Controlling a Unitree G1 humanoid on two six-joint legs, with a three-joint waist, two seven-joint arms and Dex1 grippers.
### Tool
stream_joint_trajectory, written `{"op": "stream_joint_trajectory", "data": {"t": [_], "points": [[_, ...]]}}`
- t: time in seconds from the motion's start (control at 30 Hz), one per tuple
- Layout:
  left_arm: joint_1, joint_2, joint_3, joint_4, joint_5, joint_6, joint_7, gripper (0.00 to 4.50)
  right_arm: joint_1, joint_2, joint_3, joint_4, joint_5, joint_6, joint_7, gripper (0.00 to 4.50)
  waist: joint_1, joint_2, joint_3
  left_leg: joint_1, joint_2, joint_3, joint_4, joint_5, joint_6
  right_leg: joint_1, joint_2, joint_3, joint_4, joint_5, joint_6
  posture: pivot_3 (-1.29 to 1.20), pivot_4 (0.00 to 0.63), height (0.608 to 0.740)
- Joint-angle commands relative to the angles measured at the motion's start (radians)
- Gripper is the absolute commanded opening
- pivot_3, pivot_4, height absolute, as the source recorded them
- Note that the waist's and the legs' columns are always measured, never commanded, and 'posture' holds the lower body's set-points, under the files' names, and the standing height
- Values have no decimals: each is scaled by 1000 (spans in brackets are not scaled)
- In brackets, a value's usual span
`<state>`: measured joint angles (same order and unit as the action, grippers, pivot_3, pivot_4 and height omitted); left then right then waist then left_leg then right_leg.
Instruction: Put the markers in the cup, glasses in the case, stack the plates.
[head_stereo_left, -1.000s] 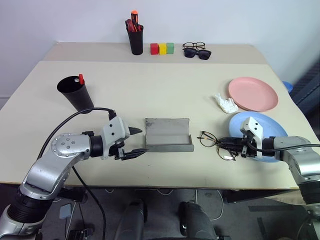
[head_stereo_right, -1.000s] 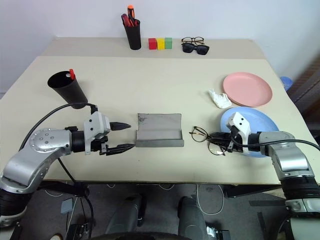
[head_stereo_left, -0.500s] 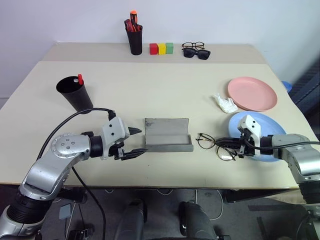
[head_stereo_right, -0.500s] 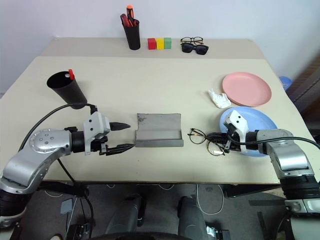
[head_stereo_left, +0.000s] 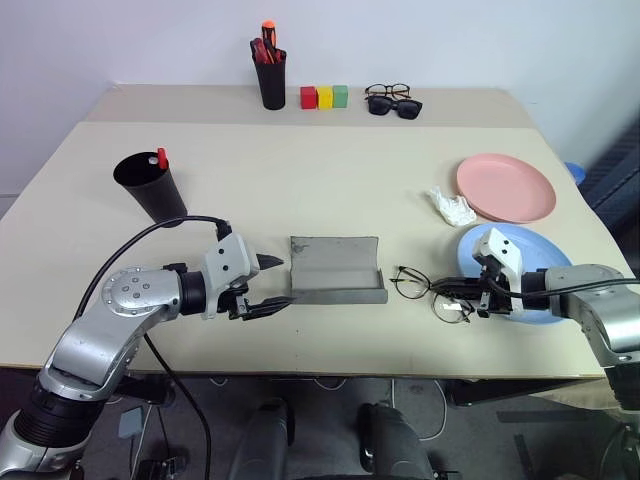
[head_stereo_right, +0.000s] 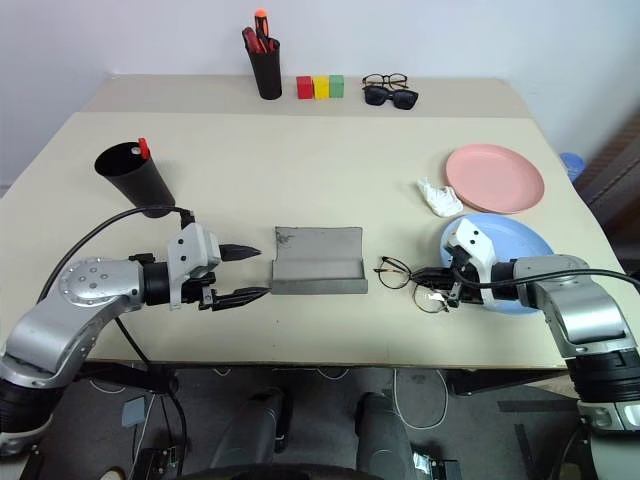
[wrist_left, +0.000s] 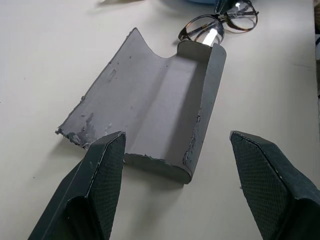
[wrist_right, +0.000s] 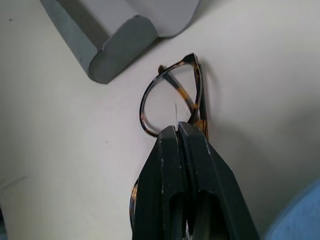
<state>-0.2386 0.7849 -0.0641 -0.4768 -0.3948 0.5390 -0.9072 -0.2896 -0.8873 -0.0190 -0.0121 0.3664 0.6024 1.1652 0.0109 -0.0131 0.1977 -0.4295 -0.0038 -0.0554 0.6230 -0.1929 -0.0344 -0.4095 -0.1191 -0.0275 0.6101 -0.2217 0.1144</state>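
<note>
The thin-framed glasses (head_stereo_left: 428, 293) lie on the table just right of the open grey case (head_stereo_left: 335, 270). My right gripper (wrist_right: 176, 131) is shut on their frame near the bridge, and its arm lies over the light blue plate (head_stereo_left: 535, 248). The pink plate (head_stereo_left: 505, 187) sits behind the blue one, slightly overlapping it. My left gripper (head_stereo_left: 285, 282) hovers open at the case's left end, with the case (wrist_left: 155, 95) straight ahead between its fingers. The black cup (head_stereo_left: 150, 186) stands at the far left with a red-capped marker (head_stereo_left: 161, 158) sticking out of it.
A crumpled white scrap (head_stereo_left: 452, 207) lies beside the pink plate. At the back stand a black pen pot (head_stereo_left: 271, 78) with red-orange pens, three coloured blocks (head_stereo_left: 324, 96), and sunglasses with another pair of spectacles (head_stereo_left: 392, 101). Bare tabletop lies between the cup and the plates.
My right gripper's fingers have closed on the glasses' frame, and the glasses have slid slightly toward the case. The left arm has not moved.
</note>
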Motion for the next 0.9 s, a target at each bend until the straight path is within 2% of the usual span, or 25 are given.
{"op": "stream_joint_trajectory", "data": {"t": [0.03,0.3,0.4,0.63,0.67,0.9], "points": [[-3,5,17,-36,-4,-8,3,3396,-6,-20,-14,17,5,-17,18,8,-1,0,0,0,0,0,0,0,0,0,0,0,0,0,0,0,150,740],[8,13,26,-46,-8,2,3,3396,-19,-11,-1,137,-24,-105,56,8,-1,0,0,0,0,0,0,0,0,0,0,0,0,0,0,0,150,740],[16,17,30,-51,-9,4,3,3396,-22,-10,0,168,-24,-131,80,824,0,0,0,0,0,0,0,0,0,0,0,0,0,0,0,0,150,740],[26,23,35,-57,-12,7,5,3396,-14,2,-13,185,-22,-171,82,4216,-1,0,0,0,0,0,0,0,0,0,0,0,0,0,0,0,150,740],[28,23,35,-58,-13,7,5,3396,-15,3,-11,186,-22,-171,82,4479,-1,0,0,0,0,0,0,0,0,0,0,0,0,0,0,0,150,740],[26,25,35,-57,-16,7,5,3396,-69,4,-7,197,-8,-147,84,4479,0,0,0,0,0,0,0,0,0,0,0,0,0,0,0,0,150,740]]}}
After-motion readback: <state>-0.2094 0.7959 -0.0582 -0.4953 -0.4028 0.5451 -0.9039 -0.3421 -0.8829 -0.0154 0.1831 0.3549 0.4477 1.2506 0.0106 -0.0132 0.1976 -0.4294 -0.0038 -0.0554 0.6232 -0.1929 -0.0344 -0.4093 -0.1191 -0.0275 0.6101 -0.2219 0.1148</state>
